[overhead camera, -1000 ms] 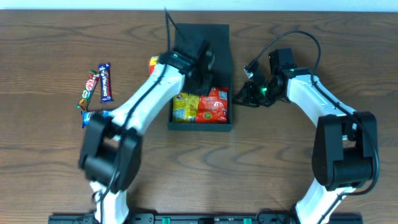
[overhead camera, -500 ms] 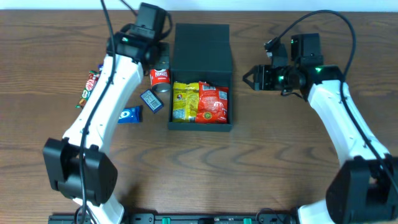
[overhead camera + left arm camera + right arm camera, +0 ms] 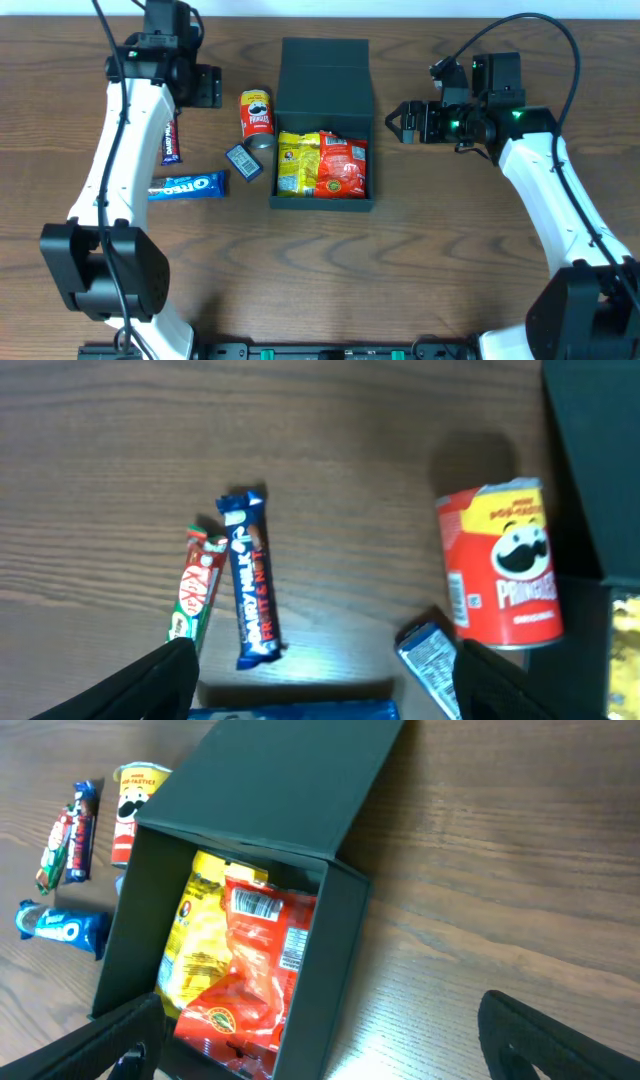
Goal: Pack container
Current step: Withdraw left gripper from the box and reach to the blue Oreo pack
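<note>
Container (image 3: pixel 325 75) part-filled with two packets (image 3: pixel 322 165); left fingers (image 3: pixel 165 680) and right fingers (image 3: pixel 540 1030) wide, empty; next, grasp Pringles can (image 3: pixel 257 112) left of it

Two snack bags (image 3: pixel 322 165) lie in the container (image 3: pixel 325 70); the can (image 3: pixel 257 113) lies just left.

L arm (image 3: pixel 118 150) & R arm (image 3: pixel 560 200) on my feed: white rounded links, black joints, chunky black housings at the bases. Thin black R cable (image 3: pixel 540 22) arcs above the R wrist block; L cable (image 3: pixel 103 25), also black, comes off the L wrist. Small green LEDs (image 3: pixel 455 125) glow on both wrist blocks. L gripper (image 3: pixel 325 650) & R gripper (image 3: pixel 320 1005): matte black, blunt fingers in wrist cams.
</note>
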Robot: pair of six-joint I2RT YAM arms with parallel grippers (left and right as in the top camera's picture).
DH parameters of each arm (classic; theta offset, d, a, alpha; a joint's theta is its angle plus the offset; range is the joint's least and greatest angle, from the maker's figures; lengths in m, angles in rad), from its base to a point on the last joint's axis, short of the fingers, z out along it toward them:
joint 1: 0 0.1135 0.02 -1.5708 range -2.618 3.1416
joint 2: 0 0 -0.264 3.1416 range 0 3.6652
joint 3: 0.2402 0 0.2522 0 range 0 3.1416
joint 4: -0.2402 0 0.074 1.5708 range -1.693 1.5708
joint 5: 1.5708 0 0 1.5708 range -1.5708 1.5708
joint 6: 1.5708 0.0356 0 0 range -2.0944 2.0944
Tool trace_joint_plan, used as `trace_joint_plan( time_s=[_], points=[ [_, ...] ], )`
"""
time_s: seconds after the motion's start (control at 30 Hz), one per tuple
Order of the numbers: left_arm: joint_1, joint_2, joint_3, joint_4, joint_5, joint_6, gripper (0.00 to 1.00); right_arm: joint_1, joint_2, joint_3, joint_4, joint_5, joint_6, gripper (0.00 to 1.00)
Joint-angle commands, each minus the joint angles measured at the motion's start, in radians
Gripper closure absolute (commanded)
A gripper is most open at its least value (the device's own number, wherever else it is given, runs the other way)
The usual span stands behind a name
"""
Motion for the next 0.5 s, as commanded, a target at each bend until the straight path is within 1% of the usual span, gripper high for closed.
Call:
trace_joint_plan(
  time_s=[0.0,0.03,0.07,0.1,0.17,0.37,0.47],
  points=[
    [0.013,-0.009,-0.006,-0.048,0.014,0.112,0.21,-0.003,-0.014,0.017,0.002,0.005,0.0,0.01],
    [0.013,-0.009,-0.006,-0.084,0.013,0.172,0.24,-0.003,-0.014,0.017,0.002,0.005,0.0,0.01],
    [0.013,-0.009,-0.006,-0.119,0.013,0.221,0.19,-0.003,-0.014,0.017,0.003,0.005,0.0,0.01],
    [0.013,-0.009,-0.007,-0.158,0.013,0.262,0.11,-0.003,-0.014,0.017,0.004,0.005,0.0,0.01],
    [0.013,-0.009,-0.01,-0.211,0.016,0.274,0.04,-0.003,-0.014,0.017,0.01,0.005,0.0,0.01],
    [0.013,-0.036,-0.031,-0.237,0.065,0.274,0.02,-0.003,-0.014,0.017,0.014,0.005,0.0,0.01],
    [0.013,-0.091,-0.077,-0.216,0.078,0.277,0.04,-0.003,-0.014,0.017,0.014,0.005,0.0,0.01]
  ],
)
